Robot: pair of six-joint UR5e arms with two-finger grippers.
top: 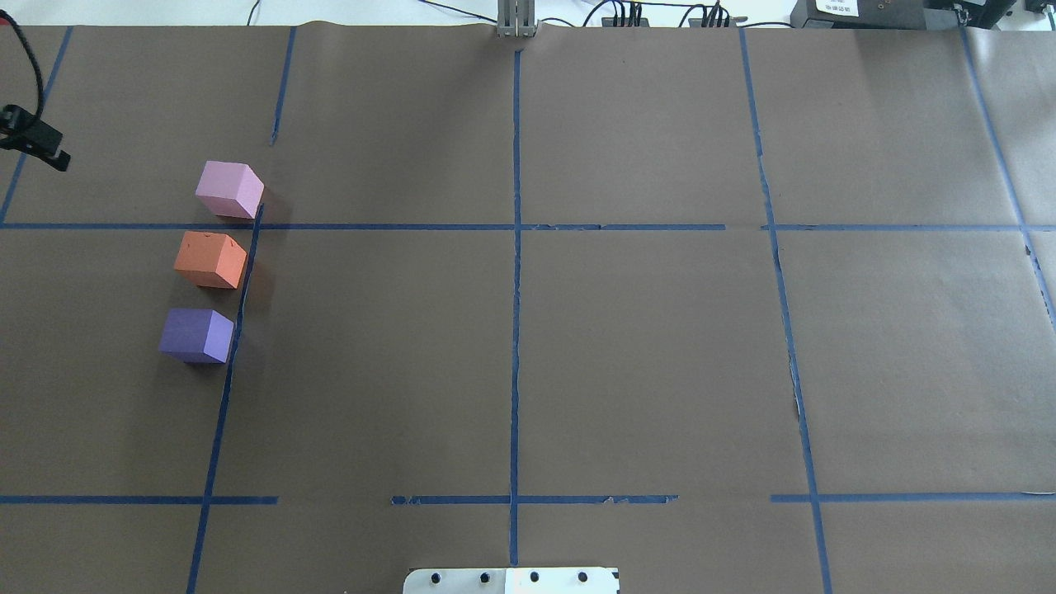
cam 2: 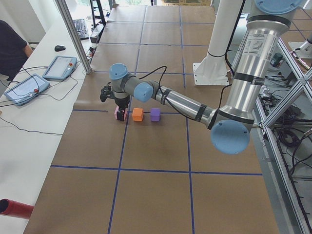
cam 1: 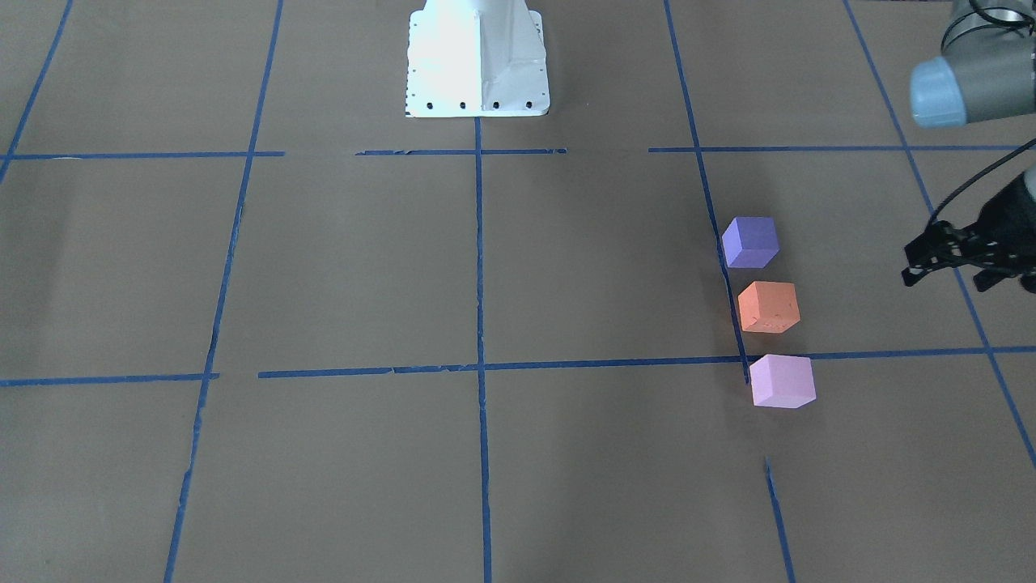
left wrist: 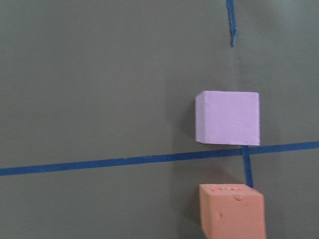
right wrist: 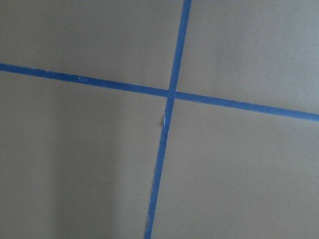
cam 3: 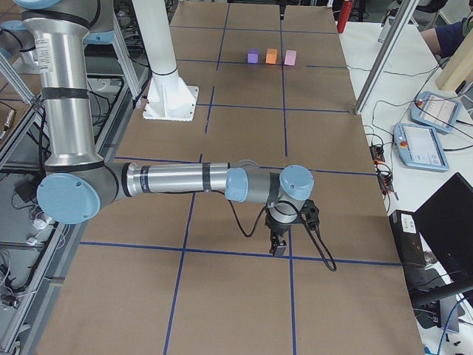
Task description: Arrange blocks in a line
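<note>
Your left gripper (cam 1: 947, 280) hangs off to the side of the row at the edge of the front view. Its fingers look parted with nothing between them, and since all three cubes sit on the table, it carries none. The violet-purple block (cam 1: 750, 241), the orange block (cam 1: 769, 307) and the pale pink block (cam 1: 782, 380) stand one after another along a blue tape line (top: 221, 412). They are near each other but not touching, with the pink one at a tape crossing. Judged from that, the line is made and you have little left beyond perhaps squaring the slightly turned cubes. The right gripper (cam 3: 278, 244) is well apart from the blocks, well above the brown table (cam 1: 364, 267). It is spread open.
</note>
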